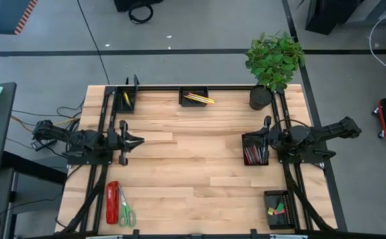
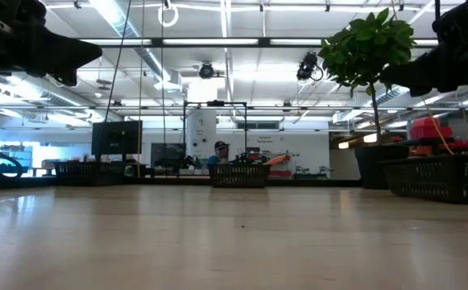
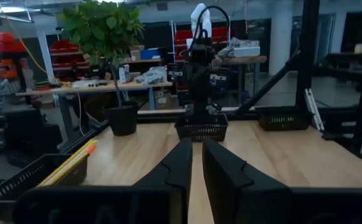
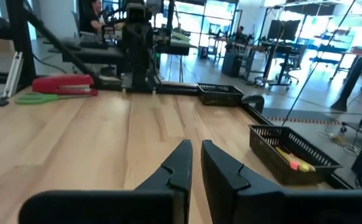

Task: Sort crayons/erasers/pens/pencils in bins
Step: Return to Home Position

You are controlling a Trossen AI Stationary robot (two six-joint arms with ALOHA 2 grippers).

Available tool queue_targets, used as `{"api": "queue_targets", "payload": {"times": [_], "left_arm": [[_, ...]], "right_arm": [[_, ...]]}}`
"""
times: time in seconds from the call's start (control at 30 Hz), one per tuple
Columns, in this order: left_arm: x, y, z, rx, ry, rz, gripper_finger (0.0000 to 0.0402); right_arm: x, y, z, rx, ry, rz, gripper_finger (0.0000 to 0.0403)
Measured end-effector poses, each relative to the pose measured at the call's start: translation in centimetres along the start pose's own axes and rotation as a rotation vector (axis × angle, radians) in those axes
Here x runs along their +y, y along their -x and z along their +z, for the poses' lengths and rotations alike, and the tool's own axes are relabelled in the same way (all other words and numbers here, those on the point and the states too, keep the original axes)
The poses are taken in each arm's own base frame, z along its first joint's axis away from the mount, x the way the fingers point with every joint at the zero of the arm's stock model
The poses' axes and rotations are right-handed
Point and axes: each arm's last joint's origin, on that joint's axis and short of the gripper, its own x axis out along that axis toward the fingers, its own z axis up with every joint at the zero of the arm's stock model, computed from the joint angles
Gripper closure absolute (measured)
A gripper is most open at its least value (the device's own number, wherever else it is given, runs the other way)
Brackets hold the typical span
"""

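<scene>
Four black mesh bins stand along the table's edges. The far-middle bin (image 1: pixel 196 97) holds yellow pencils (image 1: pixel 199 99), which also show in the right wrist view as pencils (image 4: pixel 290 157). The right bin (image 1: pixel 255 149) holds red crayons (image 1: pixel 252 154). The near-right bin (image 1: pixel 278 210) holds bright erasers (image 1: pixel 273 212). In the far-left bin (image 1: pixel 127 99) a yellow stick shows. My left gripper (image 1: pixel 139 141) hovers at the left edge, slightly open on nothing. My right gripper (image 1: pixel 264 139) hovers over the crayon bin, shut on nothing.
A red stapler (image 1: pixel 112 202) and green-handled scissors (image 1: pixel 126 214) lie at the near left. A potted plant (image 1: pixel 272 63) stands at the far right corner. The wooden tabletop (image 1: pixel 193 166) between the arms is bare.
</scene>
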Motion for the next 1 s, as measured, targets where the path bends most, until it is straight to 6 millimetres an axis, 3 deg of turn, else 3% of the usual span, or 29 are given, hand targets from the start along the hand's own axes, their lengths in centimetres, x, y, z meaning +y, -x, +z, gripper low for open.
{"api": "queue_targets", "payload": {"times": [0.4,1.0], "left_arm": [[0.0,0.0,0.1,-0.013,0.032,0.004,0.0357],[0.0,0.0,0.1,-0.014,0.035,0.004,0.0356]], "right_arm": [[-1.2,-0.2,-0.4,0.031,-0.014,-0.119,0.0363],[-1.1,-0.4,-0.6,0.059,-0.046,-0.117,0.0363]]}}
